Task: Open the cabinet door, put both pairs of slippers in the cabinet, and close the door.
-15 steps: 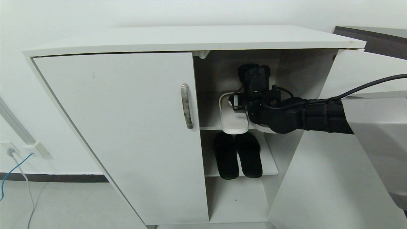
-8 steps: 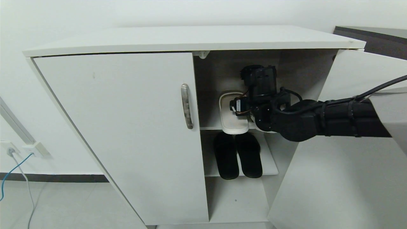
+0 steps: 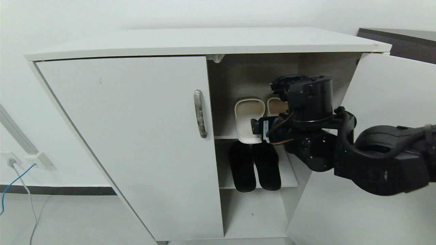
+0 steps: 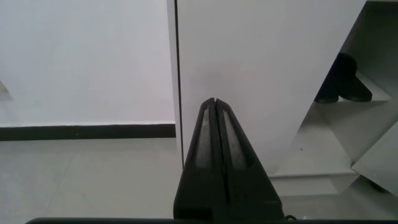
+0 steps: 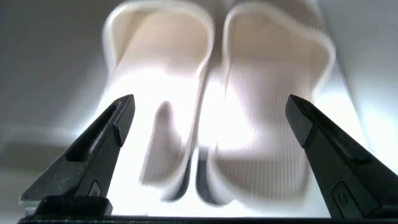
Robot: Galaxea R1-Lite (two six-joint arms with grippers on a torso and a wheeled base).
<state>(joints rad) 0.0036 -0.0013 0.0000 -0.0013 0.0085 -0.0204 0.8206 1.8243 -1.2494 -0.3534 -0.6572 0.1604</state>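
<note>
Cabinet shelf [image 3: 224, 134], white slippers [image 3: 250, 119] at front edge

The white flat-topped two-door cabinet [image 3: 204, 41] is standing against the wall, its left door [image 3: 136, 143] sitting shut with a slim upright metal handle [image 3: 200, 114] at its edge and its right door [image 3: 340, 211] hanging wide open. Inside, a pair of cream rubber slippers [image 3: 249, 115] is lying side by side on the upper shelf [image 3: 222, 127], and a pair of black rubber slippers [image 3: 253, 166] is lying side by side on the shelf below [image 3: 289, 175]. The black right robot arm [image 3: 374, 163] is hanging in front of the opening, its wrist covering part of the cream slipper nearer the open door.
</note>
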